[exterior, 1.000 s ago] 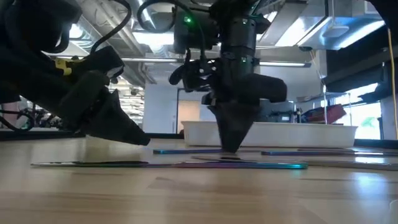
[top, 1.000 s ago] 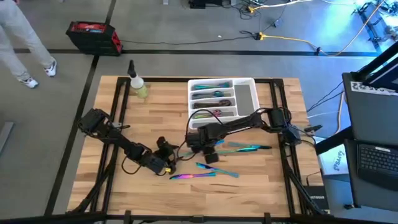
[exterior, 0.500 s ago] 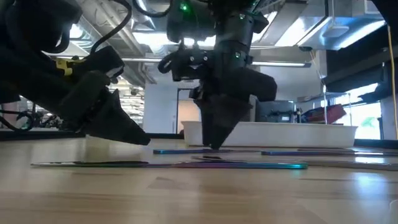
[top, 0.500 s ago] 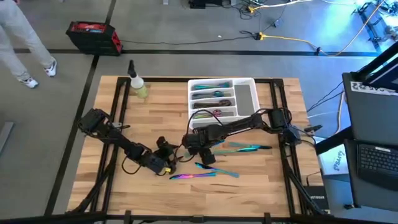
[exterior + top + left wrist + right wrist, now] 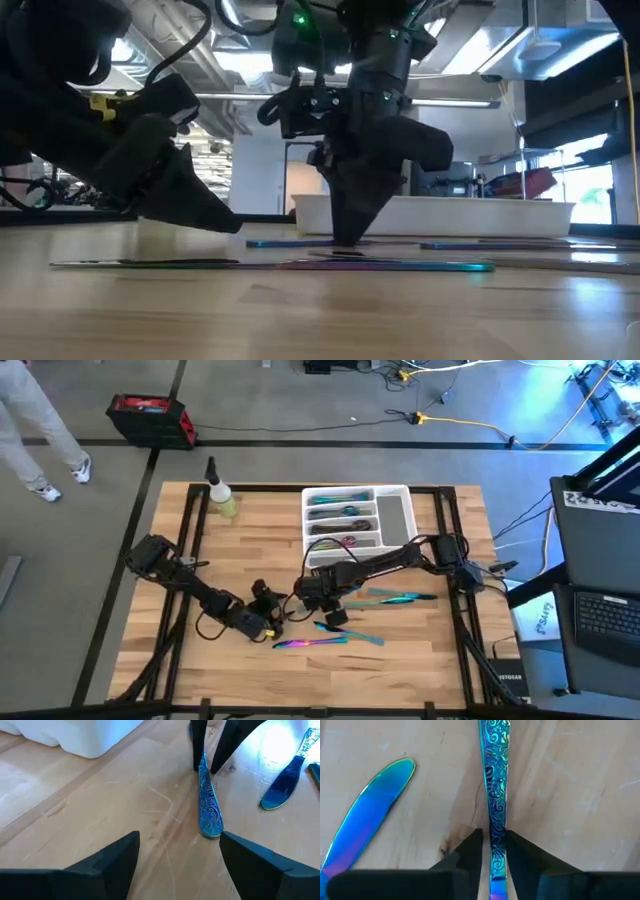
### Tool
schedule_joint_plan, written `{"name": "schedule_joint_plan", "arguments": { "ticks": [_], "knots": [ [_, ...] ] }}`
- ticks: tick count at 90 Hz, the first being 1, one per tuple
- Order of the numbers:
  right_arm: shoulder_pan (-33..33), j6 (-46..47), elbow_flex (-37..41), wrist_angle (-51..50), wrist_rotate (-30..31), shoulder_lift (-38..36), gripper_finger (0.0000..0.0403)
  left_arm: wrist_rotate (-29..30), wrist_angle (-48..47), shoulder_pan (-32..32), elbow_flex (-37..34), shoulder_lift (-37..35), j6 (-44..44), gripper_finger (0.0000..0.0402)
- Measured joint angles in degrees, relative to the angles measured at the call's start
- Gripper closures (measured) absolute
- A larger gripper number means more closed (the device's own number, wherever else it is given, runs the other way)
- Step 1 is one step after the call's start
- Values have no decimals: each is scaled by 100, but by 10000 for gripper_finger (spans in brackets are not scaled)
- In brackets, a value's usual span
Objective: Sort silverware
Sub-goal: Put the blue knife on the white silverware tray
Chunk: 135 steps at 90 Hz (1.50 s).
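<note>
- The right tool [image 5: 492,855] stands tip-down on the table, its fingers [image 5: 465,852] narrowed to a slim gap around a blue patterned handle [image 5: 494,795]. They flank it closely, but whether they press on it I cannot tell.
- In the left wrist view that handle [image 5: 207,800] lies flat on the wood, its rounded end toward the left tool and its far end between the right tool's fingertips.
- A knife [image 5: 367,812] lies flat just beside the handle, at a slant to it.
- The left tool [image 5: 177,855] rests low near the table's middle, open wide and empty, facing the handle.
- From above, the right tool [image 5: 335,605] is just front of the tray [image 5: 405,520], with loose silverware [image 5: 395,597] scattered to its right and front. One long piece [image 5: 310,643] lies nearest the front edge, running left to right.
- The table [image 5: 420,650] is pale wood planks with a black frame.
- The white tray at the back holds more pieces [image 5: 340,513], lying across its compartments.
- A spray bottle [image 5: 220,495] stands at the back left.
- Beyond are grey floor, a red box [image 5: 150,418], cables, and a person's legs [image 5: 40,430] at far left.
</note>
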State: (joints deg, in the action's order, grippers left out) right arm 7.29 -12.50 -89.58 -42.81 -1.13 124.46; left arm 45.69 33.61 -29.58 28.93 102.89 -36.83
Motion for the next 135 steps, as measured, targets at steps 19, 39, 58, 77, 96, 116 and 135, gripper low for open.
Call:
{"name": "schedule_joint_plan", "arguments": {
  "ticks": [19,39,58,77,96,116,135],
  "knots": [
    [1,-37,4,-3,-4,2,368,0,-1,0,0,0,5,139],
    [0,-45,7,-4,-2,4,381,0,1,0,0,0,16,139],
    [-1,-47,9,-5,-2,11,374,-2,1,0,0,0,16,139],
    [-2,-46,-3,-28,-2,17,373,-2,1,0,0,0,16,139],
    [-14,-47,-143,-165,-41,42,373,-2,1,1,0,0,18,139],
    [-26,-50,-255,-320,-57,52,372,-2,1,1,0,0,16,139],
    [-26,-23,-295,-532,-57,52,372,-4,3,0,0,0,16,139]
  ]
}}
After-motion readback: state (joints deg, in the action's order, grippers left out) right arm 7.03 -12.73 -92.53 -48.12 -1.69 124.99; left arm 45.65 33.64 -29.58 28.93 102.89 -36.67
